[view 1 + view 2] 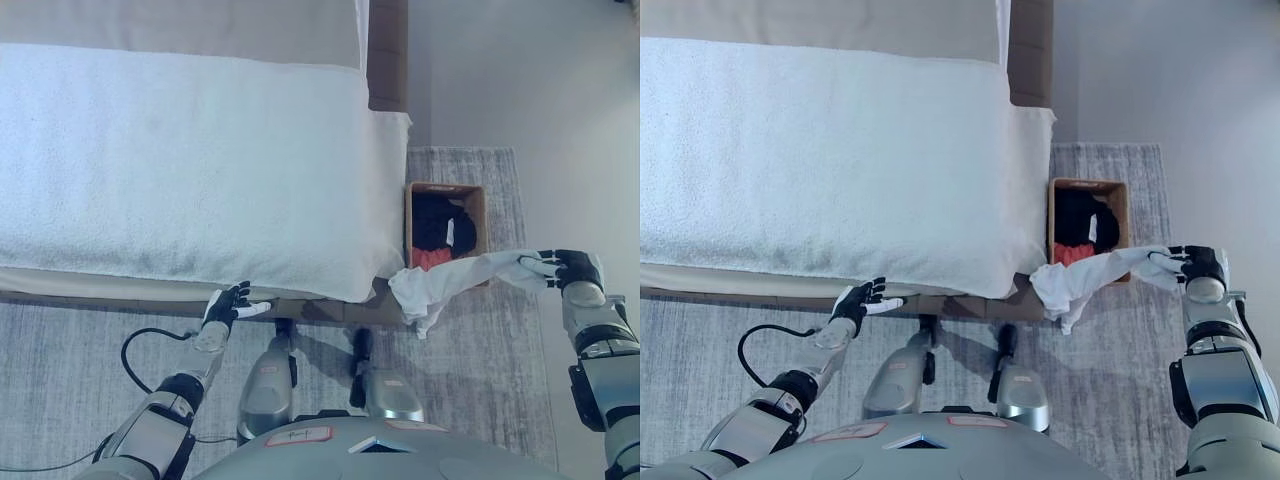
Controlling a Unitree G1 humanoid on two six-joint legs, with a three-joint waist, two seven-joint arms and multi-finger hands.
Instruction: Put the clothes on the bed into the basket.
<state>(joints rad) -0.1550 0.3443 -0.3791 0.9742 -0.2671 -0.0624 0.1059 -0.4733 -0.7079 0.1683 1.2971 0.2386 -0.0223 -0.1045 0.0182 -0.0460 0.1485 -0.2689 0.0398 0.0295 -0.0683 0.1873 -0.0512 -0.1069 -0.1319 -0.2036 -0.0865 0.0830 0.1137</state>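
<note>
A white garment [450, 283] hangs stretched from my right hand [567, 267], which is shut on one end of it to the right of the basket. Its loose end droops over the basket's near rim toward the bed's corner. The brown basket [410, 222] stands on the rug beside the bed and holds black and red clothes [437, 232]. My left hand [229, 305] hovers open near the bed's front edge, holding nothing. The bed [180, 160] is covered by a white blanket with no clothes visible on it.
A grey rug [470, 380] lies under the basket and along the bed's front. A bare grey floor [540, 80] runs to the right of the bed. The bed's brown frame [387, 50] shows at the far corner.
</note>
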